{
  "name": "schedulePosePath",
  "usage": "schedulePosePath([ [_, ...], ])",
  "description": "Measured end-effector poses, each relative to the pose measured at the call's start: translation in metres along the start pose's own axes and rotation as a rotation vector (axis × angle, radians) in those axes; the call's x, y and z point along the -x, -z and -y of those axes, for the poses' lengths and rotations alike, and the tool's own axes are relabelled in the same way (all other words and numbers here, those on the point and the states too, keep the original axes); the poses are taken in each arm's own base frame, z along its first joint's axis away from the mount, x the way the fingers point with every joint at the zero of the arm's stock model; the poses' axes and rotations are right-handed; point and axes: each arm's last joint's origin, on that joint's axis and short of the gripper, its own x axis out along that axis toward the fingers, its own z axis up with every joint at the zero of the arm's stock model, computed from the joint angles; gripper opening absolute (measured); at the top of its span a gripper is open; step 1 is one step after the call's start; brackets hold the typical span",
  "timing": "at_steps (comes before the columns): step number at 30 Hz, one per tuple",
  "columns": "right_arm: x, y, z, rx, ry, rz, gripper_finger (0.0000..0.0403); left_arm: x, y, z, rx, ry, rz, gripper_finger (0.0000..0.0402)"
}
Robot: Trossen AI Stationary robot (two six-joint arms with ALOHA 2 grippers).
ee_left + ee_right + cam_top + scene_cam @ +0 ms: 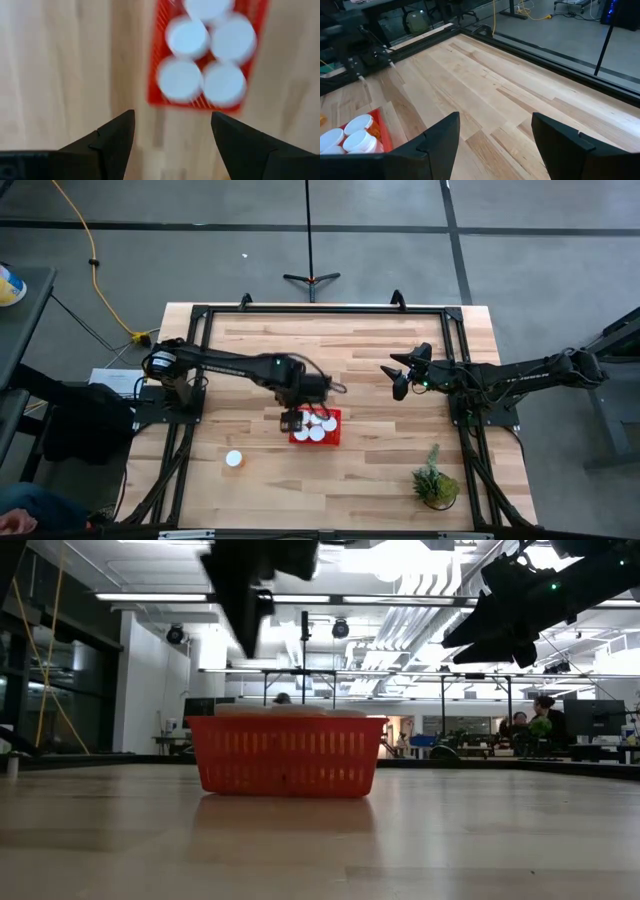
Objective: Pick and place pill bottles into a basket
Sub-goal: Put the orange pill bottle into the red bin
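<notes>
We see the left claw (291, 420), spread empty, at the small red mesh plastic basket's (334, 427) edge; the right claw (399, 379), open, hangs well clear over the bare wooden desk (370, 470).

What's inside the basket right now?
The basket holds pill bottles: white caps packed together, five showing in the left wrist view. Their bodies and the basket floor are mostly hidden under the caps. One bottle is on the table outside.

A green potted plant (436, 480) stands at the lower right of the wooden tabletop (360, 350). A yellow cable (92, 250) trails over the grey floor at upper left. A black tripod stand (311, 277) rests just above the tabletop's top edge.
</notes>
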Motion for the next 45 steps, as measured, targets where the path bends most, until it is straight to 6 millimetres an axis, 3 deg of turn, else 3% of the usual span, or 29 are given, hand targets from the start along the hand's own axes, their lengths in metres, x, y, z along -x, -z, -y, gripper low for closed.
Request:
schedulePosePath([
  [8,0.0,0.0,0.0,0.0,-0.001,0.0,0.0239,0.011,0.034,0.043,-0.062,0.068,-0.183,0.0298],
  [18,0.0,0.001,0.0,0.006,0.003,-0.009,0.0238,0.058,0.095,0.074,0.131,0.116,-0.06,0.0271],
  [23,0.0,0.001,0.001,0.008,0.004,-0.011,0.0238,0.064,0.131,0.095,0.167,0.074,-0.027,0.0261],
  [32,0.0,0.001,0.001,0.008,0.004,-0.012,0.0239,0.038,0.181,0.118,0.262,-0.024,-0.009,0.0293],
  [37,0.0,0.001,0.001,0.008,0.004,-0.012,0.0238,0.02,0.188,0.134,0.254,0.103,0.06,0.0338],
  [45,0.0,0.001,0.001,-0.017,0.004,-0.012,0.0238,-0.008,0.198,0.127,0.253,0.032,0.016,0.0397],
])
